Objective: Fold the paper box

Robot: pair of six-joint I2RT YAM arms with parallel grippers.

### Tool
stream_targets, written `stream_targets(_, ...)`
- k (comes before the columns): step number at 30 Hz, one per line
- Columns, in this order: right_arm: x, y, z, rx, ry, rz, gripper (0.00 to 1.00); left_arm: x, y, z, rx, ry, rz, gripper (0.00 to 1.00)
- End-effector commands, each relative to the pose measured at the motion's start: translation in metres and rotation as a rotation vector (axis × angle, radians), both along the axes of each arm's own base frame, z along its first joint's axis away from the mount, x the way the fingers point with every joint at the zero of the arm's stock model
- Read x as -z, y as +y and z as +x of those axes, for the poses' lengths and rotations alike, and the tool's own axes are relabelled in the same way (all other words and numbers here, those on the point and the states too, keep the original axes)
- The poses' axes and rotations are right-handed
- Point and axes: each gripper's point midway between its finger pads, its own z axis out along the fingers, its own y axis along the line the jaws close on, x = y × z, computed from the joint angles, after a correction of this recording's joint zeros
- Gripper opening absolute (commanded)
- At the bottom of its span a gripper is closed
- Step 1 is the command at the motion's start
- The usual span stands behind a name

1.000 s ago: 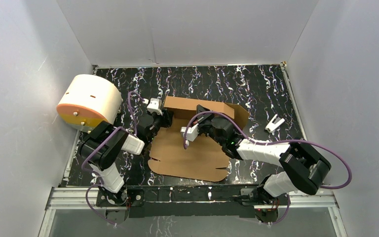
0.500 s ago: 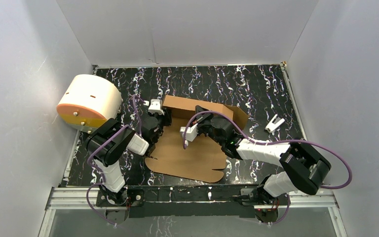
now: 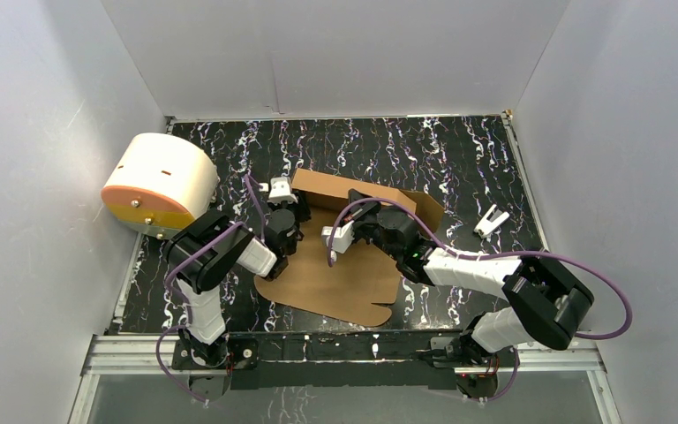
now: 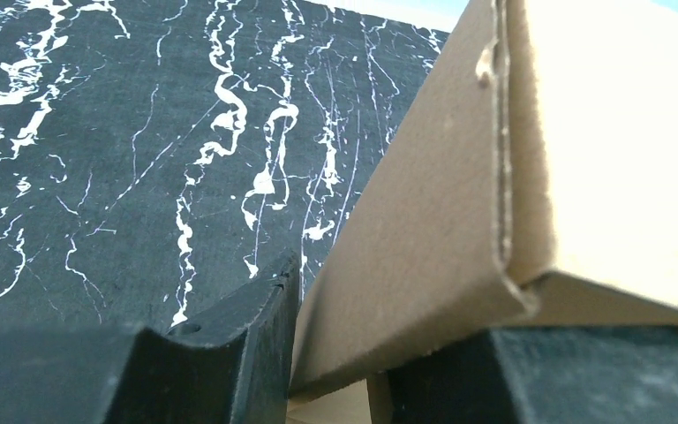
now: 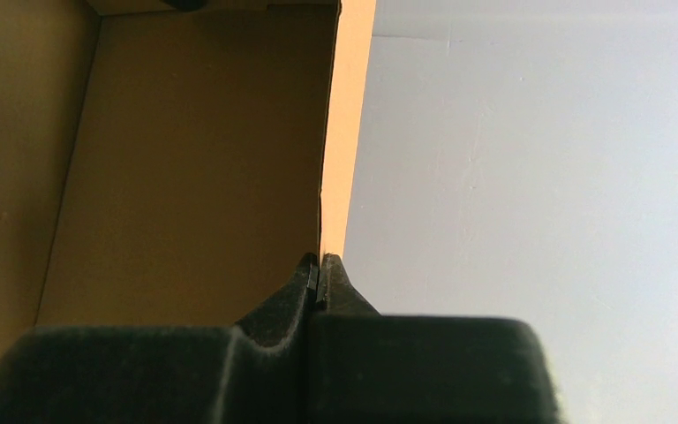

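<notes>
left gripper (image 4: 353, 344) clamped on box's (image 3: 335, 276) raised left wall. right gripper (image 5: 320, 265), fingers together, tips at another raised wall's edge, box interior on its left.

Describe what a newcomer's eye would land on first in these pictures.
The brown paper box, half folded, lies mid-table with its far wall raised, and both hands grip it. The left hand holds a folded edge at its far left corner, and the right hand pinches a thin upright panel. Next comes the big cream cylinder with an orange face, at the left edge of the black marbled table.
</notes>
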Motion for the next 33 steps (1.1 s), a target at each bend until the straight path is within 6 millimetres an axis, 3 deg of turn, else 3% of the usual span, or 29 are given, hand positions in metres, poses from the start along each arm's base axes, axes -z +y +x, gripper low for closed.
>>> stream_targets(1, 0.065, -0.003, -0.026, -0.052, 0.209, -0.125, 0.0, -0.021, 0.053, 0.015, -0.306, -0.073, -0.048, 0.28)
stream_targets(8, 0.065, -0.003, -0.026, -0.047, 0.22, -0.114, 0.0, -0.014, 0.064, 0.013, -0.41, -0.038, -0.1, 0.31)
stream_targets(14, 0.068, -0.007, -0.026, -0.028, 0.233, -0.108, 0.0, -0.025, 0.07, 0.01, -0.453, -0.035, -0.167, 0.32)
stream_targets(26, 0.066, -0.004, -0.025, -0.035, 0.229, -0.084, 0.0, -0.022, 0.105, -0.002, -0.678, 0.012, -0.02, 0.31)
stream_targets(30, 0.065, -0.003, -0.025, -0.035, 0.223, -0.08, 0.0, -0.026, 0.098, 0.004, -0.638, 0.025, 0.019, 0.34)
stream_targets(33, 0.064, -0.002, -0.023, -0.036, 0.219, -0.075, 0.0, -0.023, 0.079, 0.009, -0.502, 0.046, 0.012, 0.4)
